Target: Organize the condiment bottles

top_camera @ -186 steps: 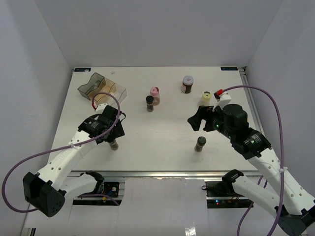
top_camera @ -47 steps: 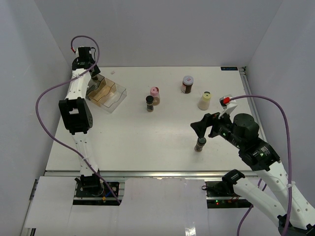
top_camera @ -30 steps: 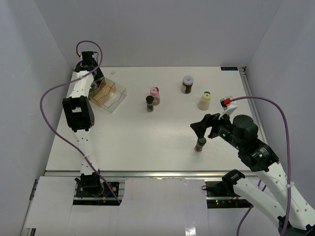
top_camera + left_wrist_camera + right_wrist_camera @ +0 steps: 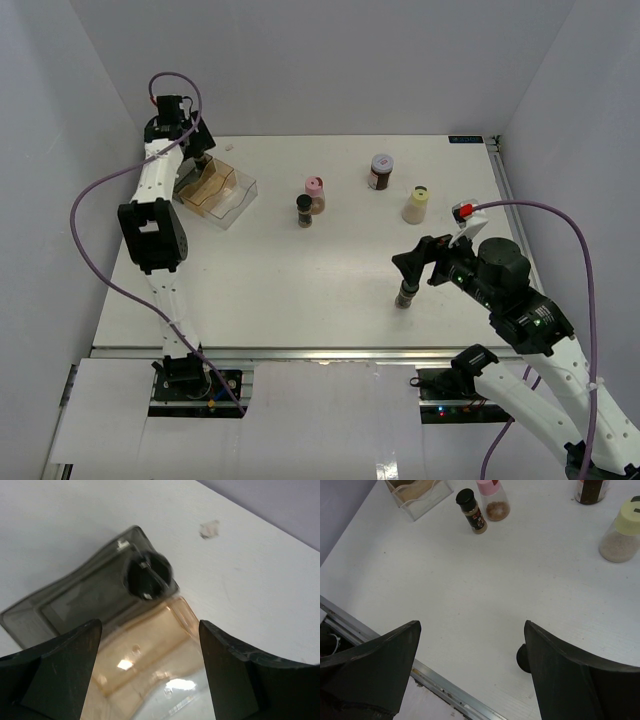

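In the left wrist view a black-capped bottle point(image 4: 147, 576) stands in the far end of the clear compartment bin point(image 4: 150, 645). My left gripper point(image 4: 149, 626) hangs open above the bin, holding nothing. My right gripper point(image 4: 470, 627) is open and empty over the table; another black-capped bottle point(image 4: 521, 657) shows just beside its right finger point(image 4: 560, 675). That bottle point(image 4: 406, 293) stands just below the right gripper point(image 4: 418, 258) in the top view. Mid-table are a pink-capped bottle point(image 4: 315, 193) with a black-capped bottle point(image 4: 304, 210) beside it, a grey-lidded, red-labelled bottle point(image 4: 381, 170) and a pale yellow bottle point(image 4: 416, 204).
The bin point(image 4: 215, 190) sits at the table's far left, near the left wall. A metal rail point(image 4: 445, 685) runs along the table's near edge. A small scrap point(image 4: 209, 528) lies on the table beyond the bin.
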You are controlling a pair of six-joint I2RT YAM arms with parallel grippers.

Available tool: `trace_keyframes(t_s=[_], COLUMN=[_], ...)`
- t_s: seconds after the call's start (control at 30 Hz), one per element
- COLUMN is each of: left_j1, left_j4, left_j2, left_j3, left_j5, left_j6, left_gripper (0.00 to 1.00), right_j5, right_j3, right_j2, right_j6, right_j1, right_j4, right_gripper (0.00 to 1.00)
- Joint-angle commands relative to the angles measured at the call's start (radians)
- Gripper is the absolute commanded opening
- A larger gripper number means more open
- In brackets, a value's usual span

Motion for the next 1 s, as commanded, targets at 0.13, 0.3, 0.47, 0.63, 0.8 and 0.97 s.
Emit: trace_keyframes(t_s=[0.13, 0.3, 0.47, 0.63, 0.8, 0.97], left_j1=[-0.122, -0.394, -0.493, -0.54, -0.562, -0.571], left_j4=[0.016, -0.06, -0.022, 0.046, 0.06, 0.07], left_j2=[-0.389, -0.407, -0.441, -0.455, -0.429, -0.396], left_j3=[-0.127, -0.18, -0.327, -0.45, -0.492, -0.52], left_j5=[0.409, 0.199, 0.133, 0.134, 0.117, 0.085], left_j6=[0.087, 0.194, 0.166, 0.158, 0.129, 0.107], left_gripper=[0.92, 0.92, 0.86, 0.85, 0.83, 0.81], right_j5=[0.036, 0.026, 0.04, 0.021, 0.013, 0.017], right_j3=[0.098, 0.152, 0.159, 0.154, 0.15, 0.151], right_j2=[-0.018, -0.019, -0.06, -0.101, -0.128, -0.146], right_j6=[-0.068, -0.083, -0.081, -0.05, -0.036, -0.026], right_j1=[-0.001, -0.001, -0.001, -0.001, -0.001, -0.001], right_j4=[-0.116, -0.149, -0.187, -0.205, -0.215, -0.225], right_gripper=[0.9, 0.9, 0.9, 0.9, 0.9, 0.9])
